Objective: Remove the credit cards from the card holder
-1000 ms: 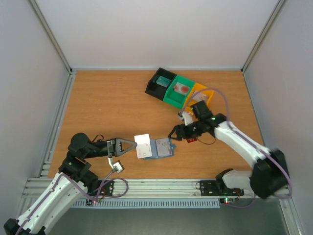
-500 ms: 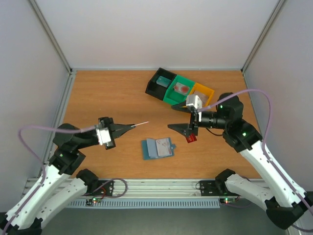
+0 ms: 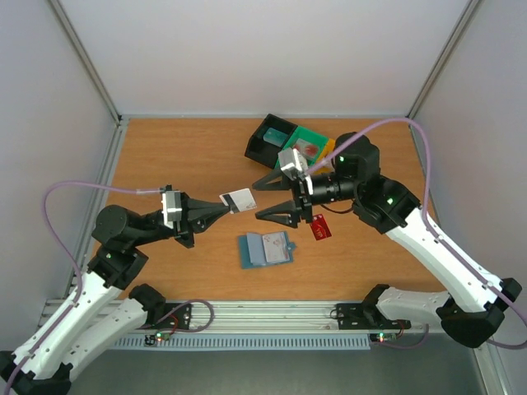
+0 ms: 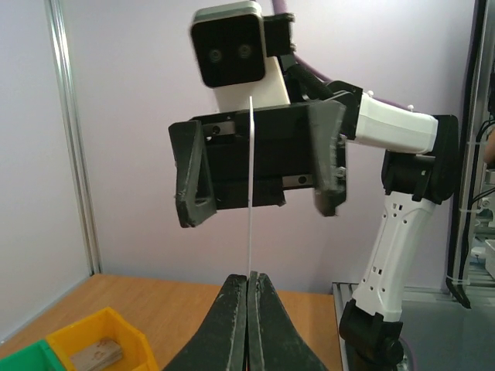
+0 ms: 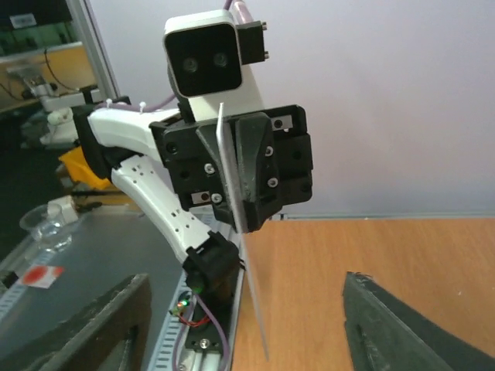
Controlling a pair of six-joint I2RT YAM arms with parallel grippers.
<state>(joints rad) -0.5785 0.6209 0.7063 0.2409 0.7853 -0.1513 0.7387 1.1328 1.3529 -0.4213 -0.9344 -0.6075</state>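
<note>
The light blue card holder lies open on the wooden table. A dark red card lies flat on the table to its right. My left gripper is shut on a white card and holds it in the air above the holder. In the left wrist view the card stands edge-on from the shut fingertips. My right gripper is wide open, faces the left one, and its fingers stand on either side of the card's free end. The right wrist view shows the card between its spread fingers.
Black, green and orange bins stand in a row at the back, just behind the right arm. The orange bin also shows in the left wrist view. White walls enclose the table on three sides.
My left gripper has drawn the white card away from the holder, lifted it and turned it. My right gripper has risen, swung left and now faces the card, open.
</note>
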